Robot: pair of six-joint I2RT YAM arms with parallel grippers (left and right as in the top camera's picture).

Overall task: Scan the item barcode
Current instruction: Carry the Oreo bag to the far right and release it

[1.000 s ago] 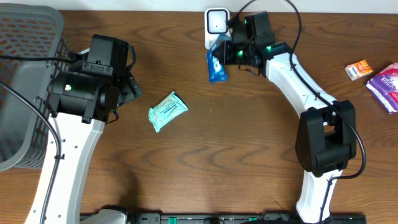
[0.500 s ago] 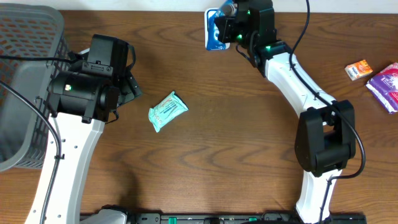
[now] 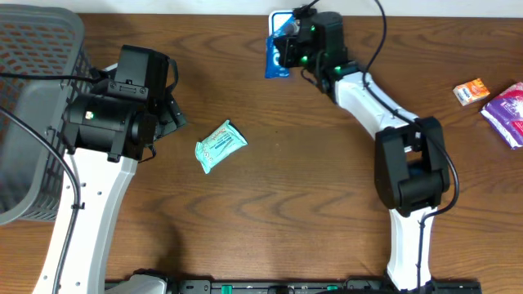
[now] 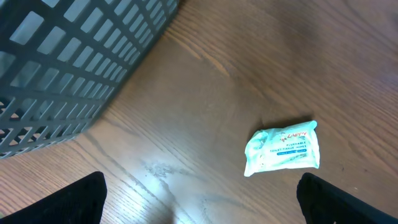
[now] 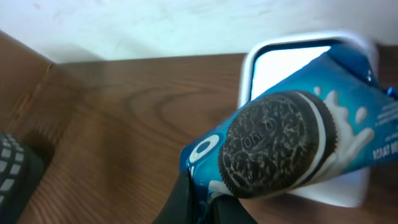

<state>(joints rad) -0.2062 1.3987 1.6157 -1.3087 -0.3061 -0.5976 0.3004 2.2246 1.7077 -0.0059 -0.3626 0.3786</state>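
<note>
The right claw point(image 3: 292, 51) is clenched on the blue cookie packet point(image 5: 292, 149), holding it at the far edge of the surface, just in front of the white scanner point(image 5: 280, 62). The printed cookie faces away from the window, likely so the hidden side's barcode can be read. The packet's long axis slants across the window, its lower end toward the near edge. The left claw point(image 4: 205, 205) hangs released above a tissue pack point(image 4: 283, 147), beside the basket point(image 4: 62, 74).
</note>
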